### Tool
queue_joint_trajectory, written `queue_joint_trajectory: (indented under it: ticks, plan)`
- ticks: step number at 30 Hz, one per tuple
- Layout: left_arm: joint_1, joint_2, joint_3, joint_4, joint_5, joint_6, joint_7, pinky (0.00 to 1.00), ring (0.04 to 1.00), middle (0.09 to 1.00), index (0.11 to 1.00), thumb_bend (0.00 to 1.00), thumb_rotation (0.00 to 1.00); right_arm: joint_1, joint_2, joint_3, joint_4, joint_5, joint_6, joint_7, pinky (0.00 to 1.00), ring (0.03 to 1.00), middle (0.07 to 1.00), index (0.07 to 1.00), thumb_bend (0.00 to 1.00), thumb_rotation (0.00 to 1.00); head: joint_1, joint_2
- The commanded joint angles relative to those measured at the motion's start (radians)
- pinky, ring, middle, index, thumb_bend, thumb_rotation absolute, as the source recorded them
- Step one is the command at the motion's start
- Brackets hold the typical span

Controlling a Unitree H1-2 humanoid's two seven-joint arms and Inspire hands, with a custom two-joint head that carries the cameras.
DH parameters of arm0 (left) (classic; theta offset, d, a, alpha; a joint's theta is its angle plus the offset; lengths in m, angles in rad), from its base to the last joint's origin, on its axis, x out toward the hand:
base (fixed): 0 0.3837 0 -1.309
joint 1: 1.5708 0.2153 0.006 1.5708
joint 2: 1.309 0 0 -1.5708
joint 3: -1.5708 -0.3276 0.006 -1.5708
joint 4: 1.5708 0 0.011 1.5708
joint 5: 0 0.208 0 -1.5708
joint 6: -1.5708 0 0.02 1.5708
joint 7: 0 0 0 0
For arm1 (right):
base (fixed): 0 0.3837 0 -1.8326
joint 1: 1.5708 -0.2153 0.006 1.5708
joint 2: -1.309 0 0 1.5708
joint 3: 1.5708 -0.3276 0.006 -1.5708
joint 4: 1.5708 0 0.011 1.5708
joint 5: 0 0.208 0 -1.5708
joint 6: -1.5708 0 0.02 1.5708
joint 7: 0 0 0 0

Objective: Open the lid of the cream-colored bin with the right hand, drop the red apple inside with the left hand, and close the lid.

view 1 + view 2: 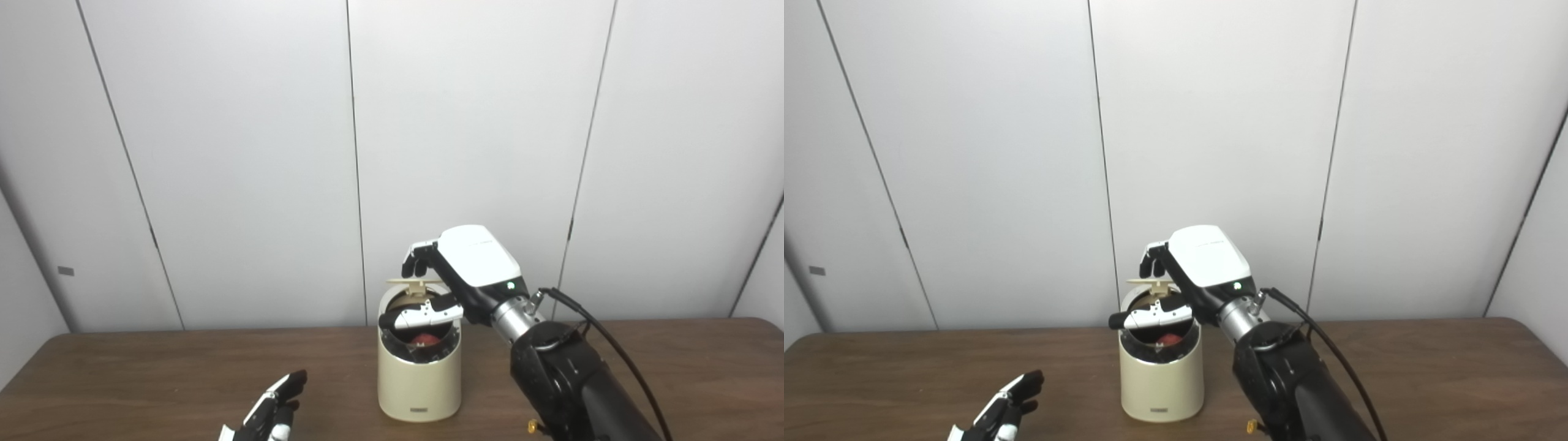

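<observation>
Right hand point(453, 275) arched over bin point(419, 380); fingers point(415, 262) atop raised lid point(415, 283).

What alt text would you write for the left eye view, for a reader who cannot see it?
The right robot hand holds the lid of a cream bin raised, and a red apple lies inside. The left robot hand waits open and empty, low over the brown table, left of the bin.

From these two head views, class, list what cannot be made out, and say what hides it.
- Red apple: mostly hidden inside the cream-colored bin, behind the right hand.
- Lid: seen edge-on, partly covered by that hand.
- Left hand: cut off by the bottom edge.
</observation>
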Motion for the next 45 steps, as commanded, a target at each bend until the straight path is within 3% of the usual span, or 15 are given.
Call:
queue_joint_trajectory:
  ticks: [1, 6, 13, 22, 33, 42, 45]
  plan:
    - [0.015, -0.005, -0.006, -0.006, -0.003, -0.002, 0.002, 0.84, 0.869, 0.865, 0.856, 0.33, 0.86, -0.028, 0.002, -0.010, -0.043, -0.009, -0.002, -0.028, 0.75, 0.586, 0.570, 0.545, 0.90, 0.90, -0.001, 0.000]
    - [0.020, -0.006, -0.004, -0.020, 0.002, 0.008, 0.005, 0.85, 0.876, 0.868, 0.859, 0.34, 0.88, -0.007, 0.002, -0.009, -0.056, -0.016, -0.005, -0.037, 0.72, 0.580, 0.564, 0.548, 0.89, 0.88, 0.000, 0.007]
    - [0.030, -0.008, -0.006, -0.047, -0.005, 0.027, 0.001, 0.85, 0.872, 0.864, 0.858, 0.34, 0.84, 0.031, -0.003, -0.018, -0.065, 0.005, 0.039, 0.046, 0.76, 0.683, 0.645, 0.629, 0.92, 0.90, 0.007, 0.019]
    - [0.046, -0.005, -0.005, -0.084, -0.007, 0.047, -0.004, 0.88, 0.889, 0.867, 0.861, 0.38, 0.85, 0.107, -0.012, -0.035, -0.050, 0.058, 0.051, 0.043, 0.77, 0.778, 0.728, 0.714, 0.92, 0.91, 0.012, 0.037]
    - [0.060, -0.013, -0.010, -0.115, -0.004, 0.070, -0.009, 0.87, 0.881, 0.858, 0.852, 0.38, 0.83, 0.176, -0.026, -0.035, -0.053, 0.100, 0.038, 0.036, 0.81, 0.790, 0.740, 0.734, 0.91, 0.91, 0.025, 0.054]
    - [0.051, -0.020, -0.015, -0.113, 0.007, 0.080, -0.004, 0.87, 0.883, 0.856, 0.851, 0.38, 0.81, 0.215, -0.036, 0.009, -0.070, 0.068, 0.013, 0.002, 0.82, 0.781, 0.728, 0.725, 0.92, 0.88, 0.030, 0.050]
    - [0.049, -0.022, -0.015, -0.111, 0.004, 0.078, -0.002, 0.86, 0.879, 0.854, 0.849, 0.38, 0.81, 0.223, -0.052, 0.048, -0.079, 0.017, -0.010, 0.004, 0.82, 0.780, 0.732, 0.724, 0.91, 0.89, 0.029, 0.052]
